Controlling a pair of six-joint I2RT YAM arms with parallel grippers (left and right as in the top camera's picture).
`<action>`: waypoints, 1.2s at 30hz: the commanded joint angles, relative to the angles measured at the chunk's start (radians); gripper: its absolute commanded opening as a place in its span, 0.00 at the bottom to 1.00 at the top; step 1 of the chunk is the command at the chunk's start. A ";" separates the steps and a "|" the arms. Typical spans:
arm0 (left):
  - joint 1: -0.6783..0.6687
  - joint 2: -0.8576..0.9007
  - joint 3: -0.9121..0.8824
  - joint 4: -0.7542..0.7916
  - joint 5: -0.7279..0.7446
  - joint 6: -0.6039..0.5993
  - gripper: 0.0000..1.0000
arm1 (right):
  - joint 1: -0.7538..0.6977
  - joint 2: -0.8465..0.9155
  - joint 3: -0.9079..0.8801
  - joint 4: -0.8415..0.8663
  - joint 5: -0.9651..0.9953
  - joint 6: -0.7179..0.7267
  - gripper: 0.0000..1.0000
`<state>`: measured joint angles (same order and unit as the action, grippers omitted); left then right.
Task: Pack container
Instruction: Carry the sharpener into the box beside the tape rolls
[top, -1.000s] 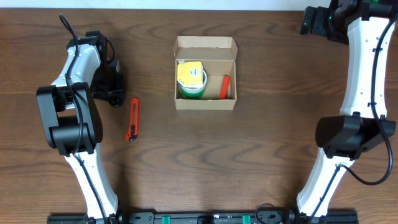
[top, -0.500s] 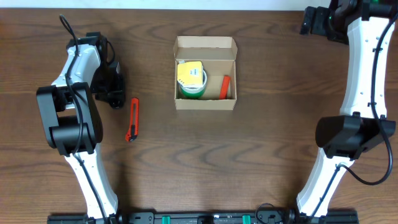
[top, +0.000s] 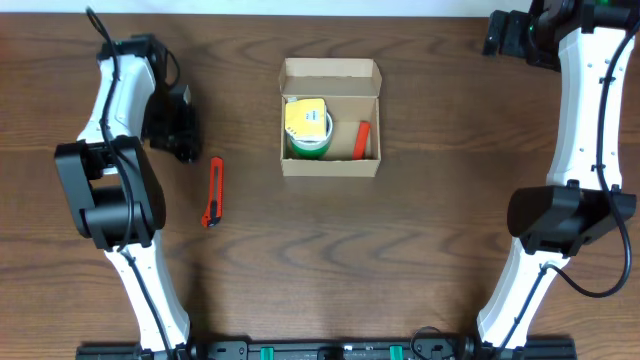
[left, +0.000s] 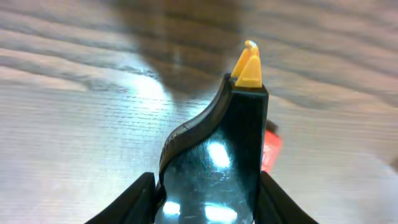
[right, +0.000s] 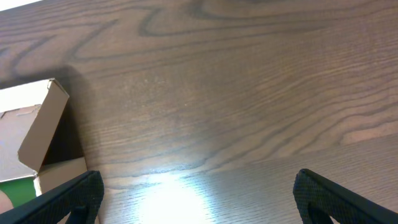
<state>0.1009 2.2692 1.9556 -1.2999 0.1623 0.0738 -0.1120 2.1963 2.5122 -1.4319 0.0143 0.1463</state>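
as left gripper grips black tool, container with tape roll, orange item

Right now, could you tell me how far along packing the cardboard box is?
Done: a yellow-and-green roll and an orange item lie in the open cardboard box. In hand: the left gripper holds a black, yellow-tipped tool. Left: the red utility knife on the table, closing the lid.

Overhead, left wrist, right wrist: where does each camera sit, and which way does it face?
Overhead: above the table, facing straight down; both arms show.
Left wrist: low, facing down at the wood; its jaws grip a black yellow-tipped object.
Right wrist: looks down at wood; open jaws at bottom corners.
Shared: overhead and right wrist show the container.
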 joint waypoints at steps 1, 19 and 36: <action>-0.025 0.008 0.119 -0.060 0.014 -0.015 0.06 | 0.001 -0.012 0.010 -0.001 -0.004 0.010 0.99; -0.435 -0.039 0.714 -0.390 -0.068 -0.287 0.06 | 0.001 -0.012 0.010 -0.001 -0.004 0.010 0.99; -0.771 0.005 0.650 -0.244 -0.203 -0.617 0.06 | 0.001 -0.012 0.010 -0.001 -0.004 0.010 0.99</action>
<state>-0.6731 2.2520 2.6194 -1.5566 -0.0082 -0.4603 -0.1120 2.1963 2.5122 -1.4319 0.0143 0.1463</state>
